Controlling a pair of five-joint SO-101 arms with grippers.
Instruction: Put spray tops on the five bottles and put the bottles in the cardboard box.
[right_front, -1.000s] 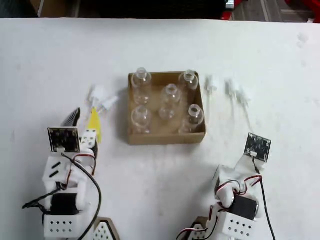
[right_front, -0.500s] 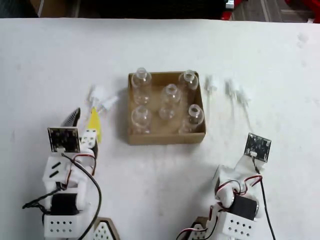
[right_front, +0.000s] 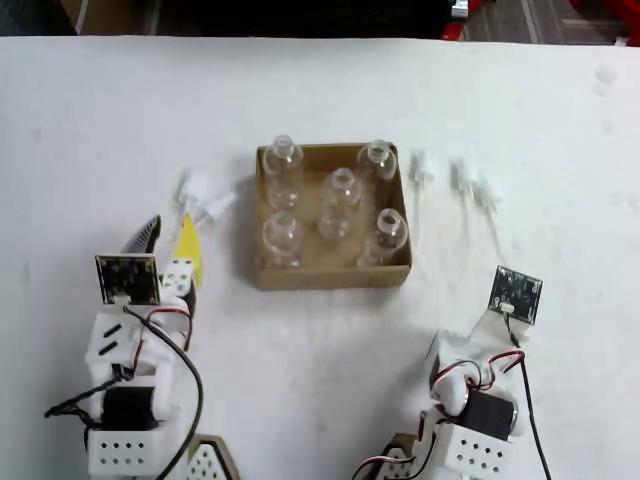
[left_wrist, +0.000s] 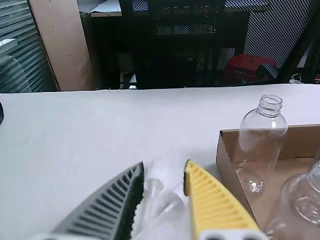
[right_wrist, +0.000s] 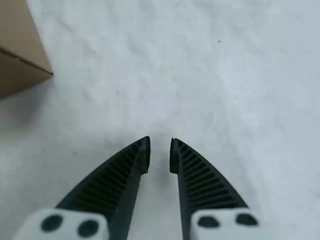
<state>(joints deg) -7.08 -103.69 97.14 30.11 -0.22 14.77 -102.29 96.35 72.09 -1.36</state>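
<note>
Right now I see all five bottles (right_front: 340, 190) standing upright inside the cardboard box (right_front: 330, 277) at the middle of the table (right_front: 120, 110), and every neck is bare. Two spray tops (right_front: 203, 197) lie on the table just beside the box on the left arm's side. Three more spray tops (right_front: 465, 175) lie loose on the other side of the box. My left gripper (left_wrist: 163, 172) sits low over the table with its grey and yellow fingers spread. The two near tops lie just past its tips, and I can't tell whether it touches them. My right gripper (right_wrist: 159, 152) hangs over bare table near a box corner. Its black fingers are parted by a narrow gap and hold nothing.
</note>
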